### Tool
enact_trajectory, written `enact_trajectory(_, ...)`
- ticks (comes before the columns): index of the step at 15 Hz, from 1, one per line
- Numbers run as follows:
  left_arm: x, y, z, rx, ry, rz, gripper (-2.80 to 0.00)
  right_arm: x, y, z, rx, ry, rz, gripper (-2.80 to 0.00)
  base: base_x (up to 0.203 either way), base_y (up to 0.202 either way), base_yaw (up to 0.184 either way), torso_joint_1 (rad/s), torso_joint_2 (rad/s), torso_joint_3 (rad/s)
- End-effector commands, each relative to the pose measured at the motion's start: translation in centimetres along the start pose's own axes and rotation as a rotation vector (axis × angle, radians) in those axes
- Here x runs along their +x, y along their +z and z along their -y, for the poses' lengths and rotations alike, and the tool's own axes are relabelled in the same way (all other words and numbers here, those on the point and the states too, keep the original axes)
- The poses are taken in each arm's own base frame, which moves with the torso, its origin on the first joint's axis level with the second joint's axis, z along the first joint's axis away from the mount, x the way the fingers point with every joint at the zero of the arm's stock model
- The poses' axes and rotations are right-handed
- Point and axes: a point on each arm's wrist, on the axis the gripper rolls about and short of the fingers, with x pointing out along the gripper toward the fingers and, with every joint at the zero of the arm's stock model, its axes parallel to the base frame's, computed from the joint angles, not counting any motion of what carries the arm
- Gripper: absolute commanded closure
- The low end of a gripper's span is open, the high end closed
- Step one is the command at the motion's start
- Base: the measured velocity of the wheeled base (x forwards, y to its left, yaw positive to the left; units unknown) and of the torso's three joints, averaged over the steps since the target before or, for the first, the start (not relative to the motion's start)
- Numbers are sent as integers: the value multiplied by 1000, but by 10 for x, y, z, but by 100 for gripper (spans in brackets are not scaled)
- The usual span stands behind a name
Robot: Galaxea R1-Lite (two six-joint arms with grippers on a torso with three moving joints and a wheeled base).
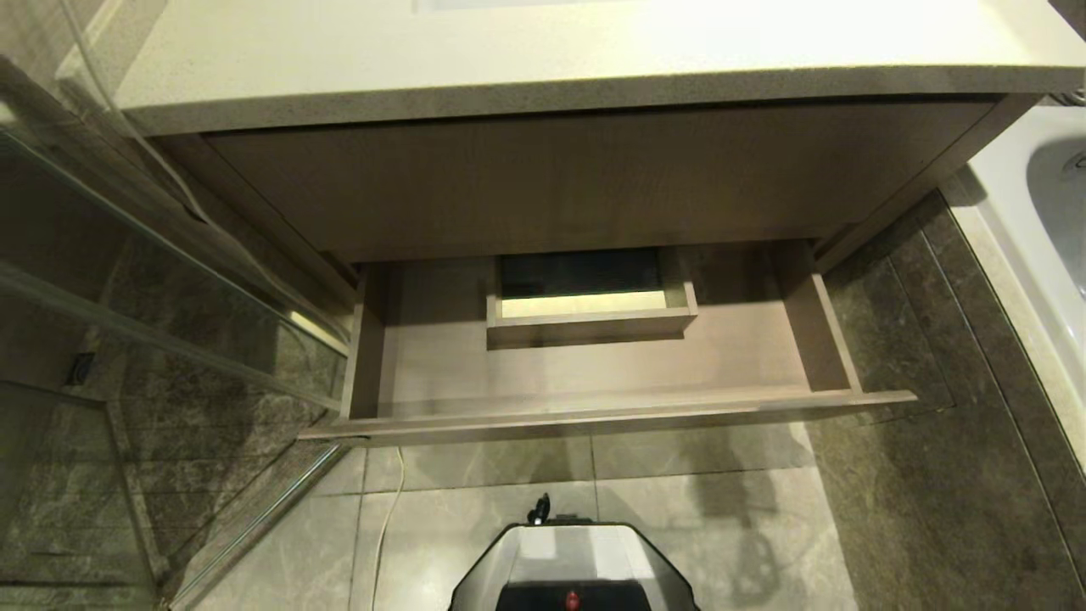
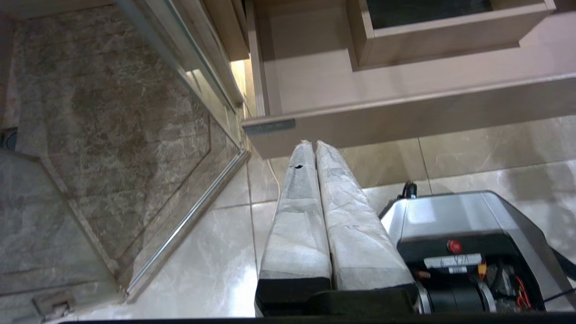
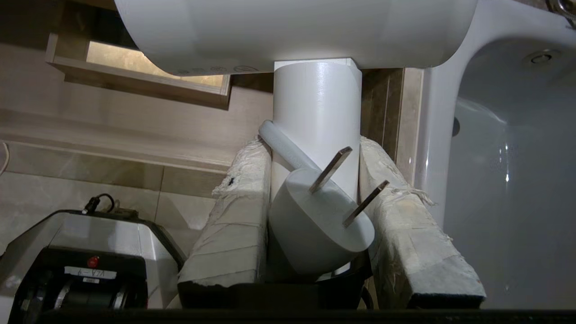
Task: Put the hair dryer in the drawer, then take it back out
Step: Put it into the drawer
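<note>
Two cloth-wrapped fingers (image 3: 234,216) of our right gripper (image 3: 315,148) clamp the handle of the hair dryer (image 3: 315,108), a smooth white plastic piece with a thick cylindrical barrel across the top and a round handle below; its flat-pinned plug (image 3: 321,220) rests between the fingers. We hold it in the air, with the bathtub (image 3: 504,148) beside it and the drawer (image 1: 594,412) beyond. That drawer stands pulled out, wide and shallow, pale brown wood grain, with a boxed rectangular cutout (image 1: 590,318) inside. Our left gripper (image 2: 313,146) hangs over the glossy marble-like floor tiles (image 2: 216,252), fingers pressed together, holding nothing. Above the drawer sits a speckled stone countertop (image 1: 551,76).
</note>
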Motion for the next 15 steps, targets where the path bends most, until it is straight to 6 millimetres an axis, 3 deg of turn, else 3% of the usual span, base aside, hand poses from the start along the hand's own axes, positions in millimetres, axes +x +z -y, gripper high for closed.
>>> enact_trajectory(1,0,0,0,1,0,-1,0,0,-1,0,-1,2,-6,0,0,0,0,-239,-95,-332)
enact_trajectory(6,0,0,0,1,0,-1,0,-2,-3,-1,-1,1,-7,0,0,0,0,-188,0,-179)
enact_trajectory(15,0,0,0,1,0,-1,0,1,-11,-3,0,0,-9,0,0,0,0,-297,478,165)
